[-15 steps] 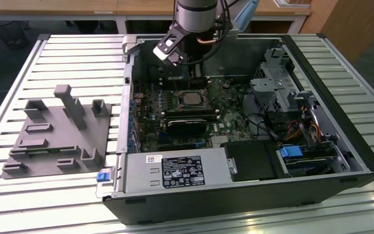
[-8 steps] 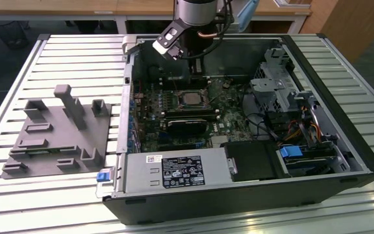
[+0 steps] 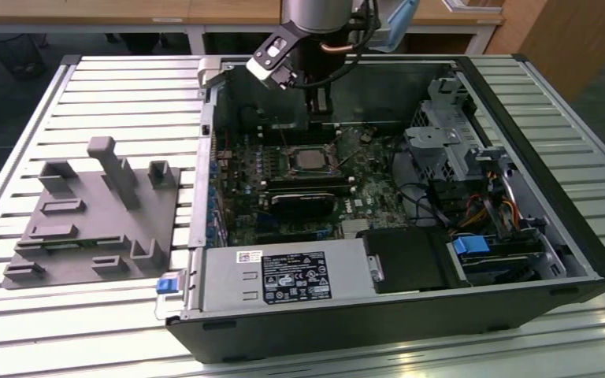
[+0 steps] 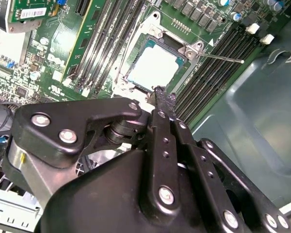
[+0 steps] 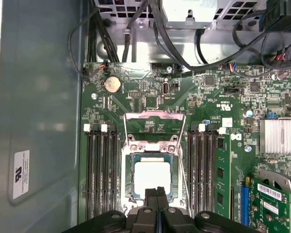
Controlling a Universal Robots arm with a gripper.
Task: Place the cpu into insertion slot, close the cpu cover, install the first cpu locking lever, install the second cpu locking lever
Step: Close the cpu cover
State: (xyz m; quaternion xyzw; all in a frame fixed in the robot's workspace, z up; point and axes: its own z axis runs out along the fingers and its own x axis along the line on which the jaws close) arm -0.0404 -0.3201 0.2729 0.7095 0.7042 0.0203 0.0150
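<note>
I am seeing the cpu [image 5: 153, 177] sitting flat in the insertion slot [image 5: 127, 187], its smooth, dull silver-grey square top shining against the slot's thin metal rim and the speckled green circuit board [image 5: 223, 97]. The cpu cover [image 5: 155, 115], a thin silvery frame, is showing just beyond the slot with green board visible through its cut-out centre, so it appears to be lying off the chip, though I cannot tell at what angle. The gripper [image 5: 156, 194] is hovering over the near edge of the cpu with its black, bolted fingers pressed together and nothing between them. The second wrist view is showing the same pinched tip [image 4: 160, 94]. Long black memory slots [image 5: 102, 170] are flanking the socket on both sides, and a ribbed pale heatsink [image 5: 276, 136] and a round coin battery [image 5: 112, 84] are lying further off on the board. In the exterior view the gripper [image 3: 321, 106] is hanging at twelve o'clock from the chip, and a black rectangular block [image 3: 305, 203] is lying at six o'clock from it. The black computer case [image 3: 387, 331] is lying open on a white slatted metal table [image 3: 124, 94], with a matt grey moulded fixture [image 3: 92, 213] standing at nine o'clock from it. Wooden desks [image 3: 176, 12] are running along the room at twelve o'clock.
</note>
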